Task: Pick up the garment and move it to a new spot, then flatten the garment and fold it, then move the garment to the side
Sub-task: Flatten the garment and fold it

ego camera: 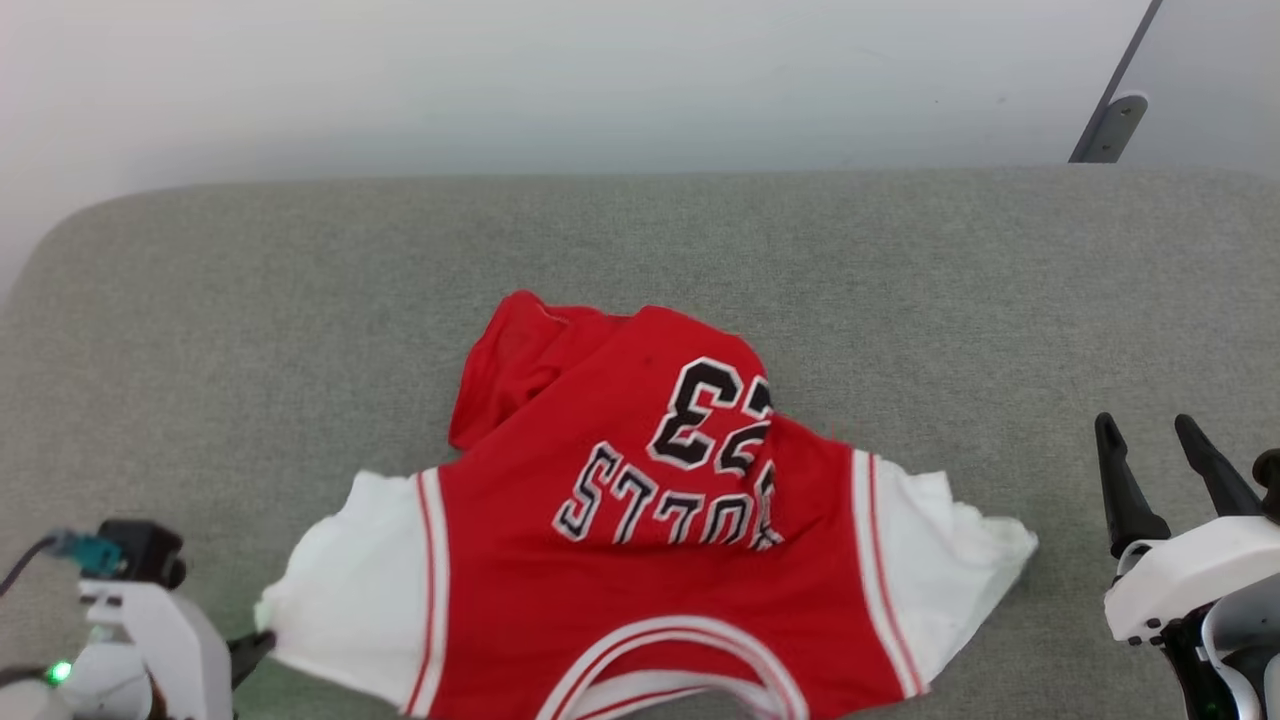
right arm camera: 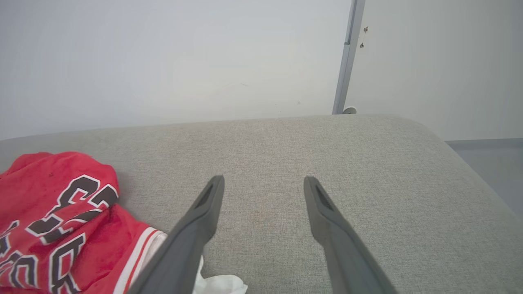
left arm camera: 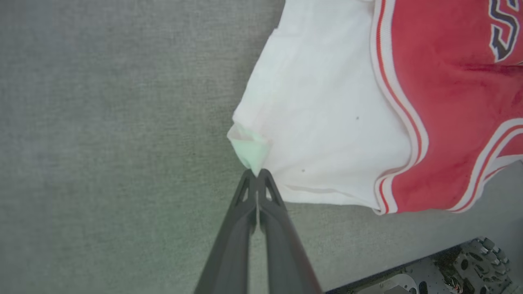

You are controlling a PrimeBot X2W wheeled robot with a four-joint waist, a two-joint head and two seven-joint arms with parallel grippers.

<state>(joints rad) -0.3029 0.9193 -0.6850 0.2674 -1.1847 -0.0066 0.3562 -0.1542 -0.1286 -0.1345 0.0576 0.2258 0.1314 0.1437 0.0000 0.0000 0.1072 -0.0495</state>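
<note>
surface: grey fabric-covered padded bench (ego camera: 250, 300), far corners rounded | on it: red jersey (ego camera: 640, 540), rumpled, lettering up | place: middle of the bench by its near edge | lie: collar toward near edge, white sleeves spread toward left and right edges, hem bunched toward far edge

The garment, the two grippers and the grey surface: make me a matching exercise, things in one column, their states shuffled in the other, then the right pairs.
Things
1. left gripper
2. right gripper
3. garment
4. padded surface

States
A. grey and woven
B. jaws open, holding nothing
C. jaws shut on the garment's white edge
D. rumpled, its lettering upside down in the head view

Pairs: 1-C, 2-B, 3-D, 4-A
</note>
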